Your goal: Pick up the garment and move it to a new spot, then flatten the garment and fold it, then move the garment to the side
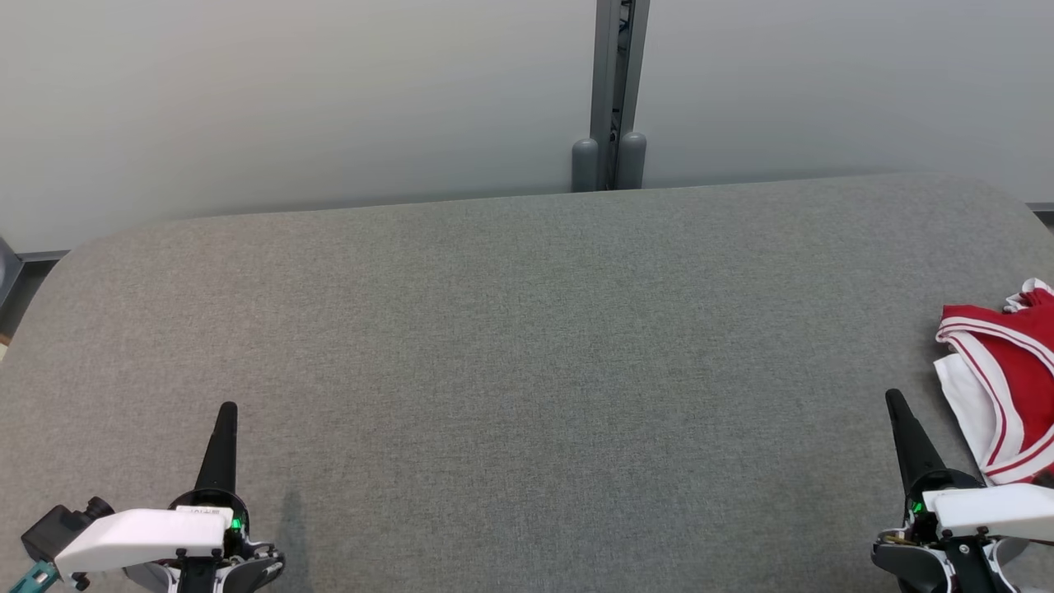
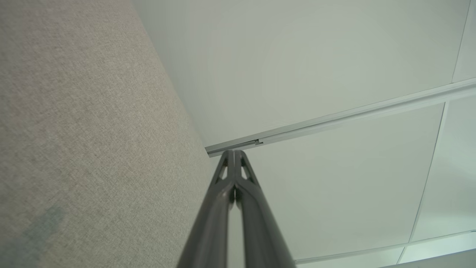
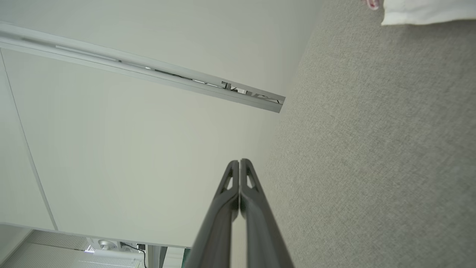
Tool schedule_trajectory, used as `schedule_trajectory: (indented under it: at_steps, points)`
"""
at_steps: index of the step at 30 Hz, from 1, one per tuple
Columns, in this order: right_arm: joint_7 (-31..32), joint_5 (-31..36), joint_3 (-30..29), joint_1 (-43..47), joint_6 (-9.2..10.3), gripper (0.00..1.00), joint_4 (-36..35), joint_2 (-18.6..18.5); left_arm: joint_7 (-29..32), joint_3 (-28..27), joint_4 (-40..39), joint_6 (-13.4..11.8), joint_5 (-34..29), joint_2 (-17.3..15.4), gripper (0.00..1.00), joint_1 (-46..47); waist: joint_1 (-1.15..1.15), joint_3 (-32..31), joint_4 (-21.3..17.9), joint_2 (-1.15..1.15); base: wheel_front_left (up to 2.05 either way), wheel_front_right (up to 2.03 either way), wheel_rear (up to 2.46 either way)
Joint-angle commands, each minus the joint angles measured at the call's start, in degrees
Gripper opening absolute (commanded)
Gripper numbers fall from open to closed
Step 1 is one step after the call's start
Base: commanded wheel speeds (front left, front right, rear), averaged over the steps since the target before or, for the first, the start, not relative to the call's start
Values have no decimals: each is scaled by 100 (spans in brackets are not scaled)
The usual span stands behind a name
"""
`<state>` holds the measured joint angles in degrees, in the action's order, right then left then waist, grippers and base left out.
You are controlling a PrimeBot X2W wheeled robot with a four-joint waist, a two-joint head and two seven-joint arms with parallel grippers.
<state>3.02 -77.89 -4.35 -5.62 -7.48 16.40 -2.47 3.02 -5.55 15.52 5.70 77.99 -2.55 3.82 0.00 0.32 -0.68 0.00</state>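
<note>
Left side: left gripper (image 1: 227,407), two long dark fingers pressed together tip to tip, holding nothing. It sits low at the near edge of the grey woven-fabric table top with rounded corners (image 1: 527,329). The left wrist view confirms it: fingers meet along their length (image 2: 234,152), with bare cloth beside them.

Centre: open grey cloth. Behind it are pale wall panels and a grey metal upright post (image 1: 611,99).

Right side: right gripper (image 1: 894,397), also closed flat and empty. Just beside it, at the table's far right edge, is the red jersey-like garment with white trim (image 1: 1009,371). It lies bunched and is partly cut off by the frame. A white corner of it shows in the right wrist view (image 3: 424,13). I can't tell how its layers lie.

Risks, as I judge them:
- The garment lies close to the table edge, so a sideways nudge from closed fingers could push it off.
- A shallow pinch may catch only the top layer, and the rest would trail and twist.
- Tips driven too low could snag the table cloth.
- It's a long reach for the left arm.
</note>
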Motion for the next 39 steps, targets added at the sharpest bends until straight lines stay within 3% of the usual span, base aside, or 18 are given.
schedule_trajectory:
  at_steps: [1,30,39]
  points:
    - [35,-123,-28,-92,-2,0,-65,-51,32,-32,-58,37,112,-36,0,136,0,0,2,0,0,0,0]
    - [355,-1381,-220,-80,-2,0,-244,-64,347,-107,-152,197,1373,-47,0,281,0,-13,62,0,0,0,0]
    - [371,-1459,-232,-80,-2,0,-258,-64,373,-112,-158,196,1447,-47,0,286,0,-14,68,0,0,0,0]
